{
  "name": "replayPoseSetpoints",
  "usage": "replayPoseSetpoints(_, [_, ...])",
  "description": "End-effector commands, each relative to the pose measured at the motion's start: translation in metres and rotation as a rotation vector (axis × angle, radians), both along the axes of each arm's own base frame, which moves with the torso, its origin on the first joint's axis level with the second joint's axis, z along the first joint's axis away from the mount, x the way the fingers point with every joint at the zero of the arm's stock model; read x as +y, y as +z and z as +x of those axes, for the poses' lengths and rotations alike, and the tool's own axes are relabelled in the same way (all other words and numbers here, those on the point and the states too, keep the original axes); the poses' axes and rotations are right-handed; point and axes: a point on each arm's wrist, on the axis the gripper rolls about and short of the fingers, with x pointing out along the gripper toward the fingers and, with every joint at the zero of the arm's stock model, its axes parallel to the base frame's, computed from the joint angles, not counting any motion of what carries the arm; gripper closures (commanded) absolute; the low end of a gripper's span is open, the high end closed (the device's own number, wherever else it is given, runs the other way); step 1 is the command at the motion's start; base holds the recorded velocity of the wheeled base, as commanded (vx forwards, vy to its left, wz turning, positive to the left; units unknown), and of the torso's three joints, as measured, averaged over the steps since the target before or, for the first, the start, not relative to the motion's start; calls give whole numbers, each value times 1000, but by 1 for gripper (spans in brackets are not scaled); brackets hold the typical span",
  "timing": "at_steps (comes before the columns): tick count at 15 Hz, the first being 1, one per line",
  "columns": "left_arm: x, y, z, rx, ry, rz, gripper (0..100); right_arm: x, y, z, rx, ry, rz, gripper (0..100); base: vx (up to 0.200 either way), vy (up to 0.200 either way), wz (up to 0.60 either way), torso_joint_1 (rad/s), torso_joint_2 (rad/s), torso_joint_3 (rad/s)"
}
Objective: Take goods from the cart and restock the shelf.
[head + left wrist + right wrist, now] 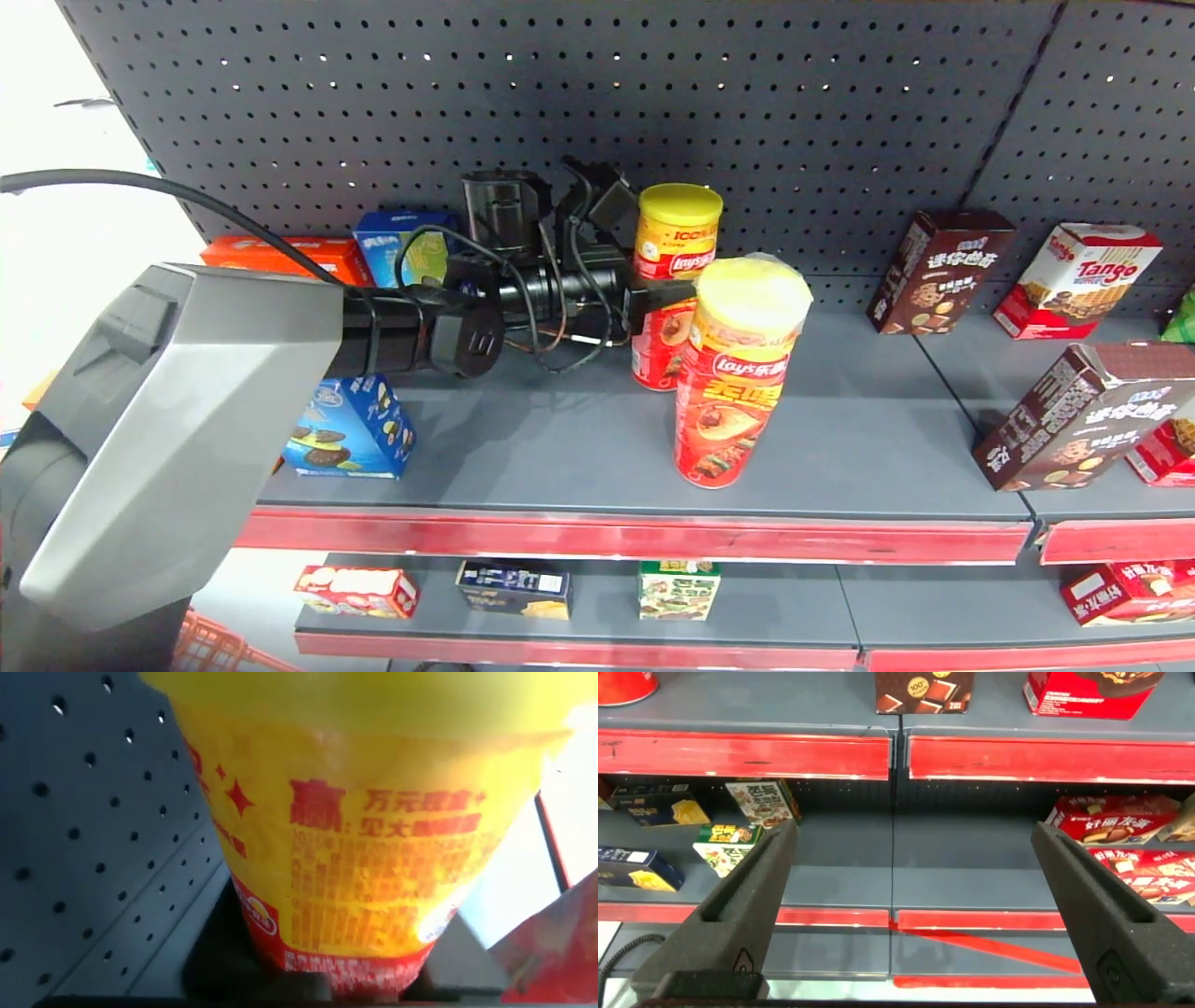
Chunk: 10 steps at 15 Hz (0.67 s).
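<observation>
At the lower left of the head view a corner of the red cart [210, 644] shows, but what it holds is hidden. On the upper shelf [579, 448] a closed blue biscuit box [350, 431] stands at the left front. An orange box [280, 254] and a blue box [401, 245] lie behind the arm. At centre the left gripper [674, 291] is right up against the rear chip can [679, 233], which is upright with its yellow lid on. Just right and forward of it stands the front chip can [742, 369], also lidded. A brown box [938, 271] stands at the right. The right gripper [915, 905] has its fingers [738, 905] spread wide before the lower shelves.
</observation>
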Motion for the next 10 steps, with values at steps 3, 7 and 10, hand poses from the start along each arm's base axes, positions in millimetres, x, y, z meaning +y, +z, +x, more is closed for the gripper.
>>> replayPoseSetpoints(3, [3,-3,1,-9,10,3,0,0,0,0,2,0,0,0,0,0,0,0,0,0])
replayPoseSetpoints(7, [31,14,-16,-18,55,31,0,0,0,0,2,0,0,0,0,0,0,0,0,0])
replayPoseSetpoints(10, [42,18,-40,-24,211,131,0,0,0,0,2,0,0,0,0,0,0,0,0,0])
